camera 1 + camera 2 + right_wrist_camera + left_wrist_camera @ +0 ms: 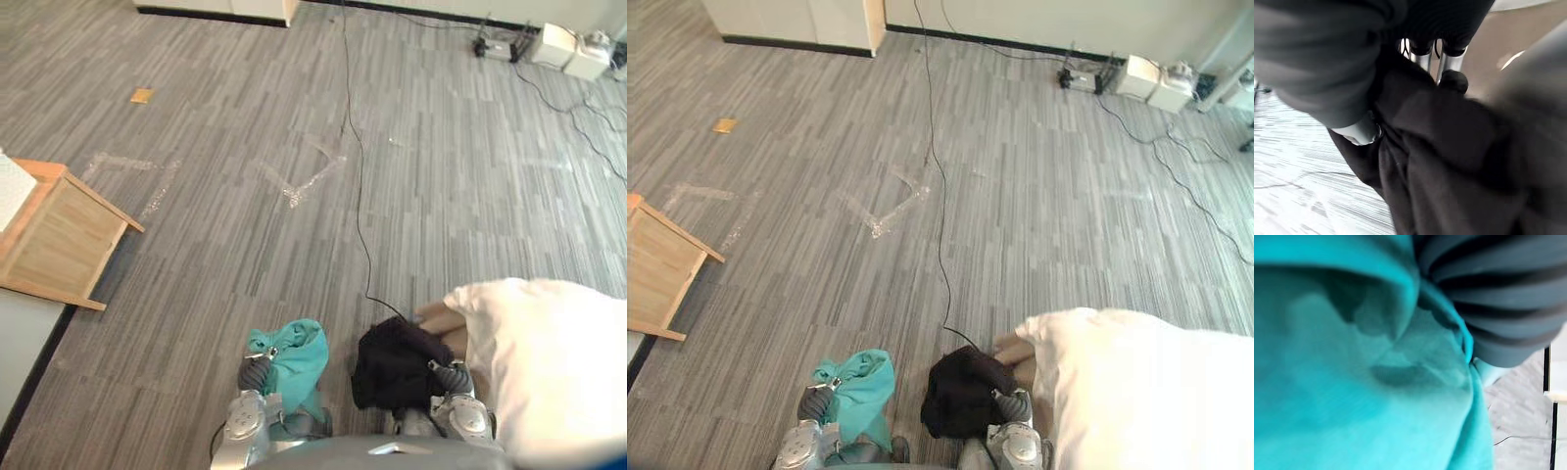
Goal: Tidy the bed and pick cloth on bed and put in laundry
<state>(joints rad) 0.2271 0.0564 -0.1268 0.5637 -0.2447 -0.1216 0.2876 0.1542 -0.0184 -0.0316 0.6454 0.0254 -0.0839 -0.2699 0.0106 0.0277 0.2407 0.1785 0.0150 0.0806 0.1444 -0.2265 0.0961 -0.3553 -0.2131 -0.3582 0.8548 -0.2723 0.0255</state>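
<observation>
A teal cloth (294,357) is bunched in my left hand (257,372) at the bottom of the eye views, just left of centre; its folds (1361,382) cover the left wrist view beside the dark ribbed cover. A black cloth (392,360) is gripped by my right hand (446,377), whose silver fingers (1449,61) curl into the dark fabric (1449,161). Both cloths hang above the grey floor. The bed's white bedding (549,362) lies at the lower right, right beside the black cloth.
A wooden piece of furniture (59,235) stands at the left edge. White boxes and cables (568,49) lie at the far right by the wall. A small orange scrap (142,95) sits on the striped grey carpet (294,176), with tape marks mid-floor.
</observation>
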